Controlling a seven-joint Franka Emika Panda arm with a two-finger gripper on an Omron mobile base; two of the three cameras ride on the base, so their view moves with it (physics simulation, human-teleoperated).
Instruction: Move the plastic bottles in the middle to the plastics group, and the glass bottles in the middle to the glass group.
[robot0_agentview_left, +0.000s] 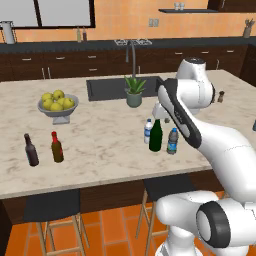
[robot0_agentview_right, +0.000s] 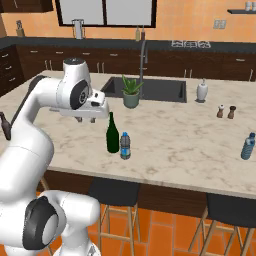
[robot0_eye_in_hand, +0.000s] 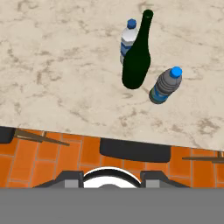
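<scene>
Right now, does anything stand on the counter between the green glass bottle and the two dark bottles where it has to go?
Nothing visible: bare marble lies between the green bottle and the dark bottles. The fruit bowl sits farther back.

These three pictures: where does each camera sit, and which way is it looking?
Left base view: behind the arm to its left, looking forward and down at the island counter; the white arm rises at lower right.
Right base view: behind to the right, same counter; the arm rises at lower left.
Hand view: on the hand, looking down at the counter edge and stools.
Shared: the left base and hand views show the green glass bottle between two plastic water bottles.
</scene>
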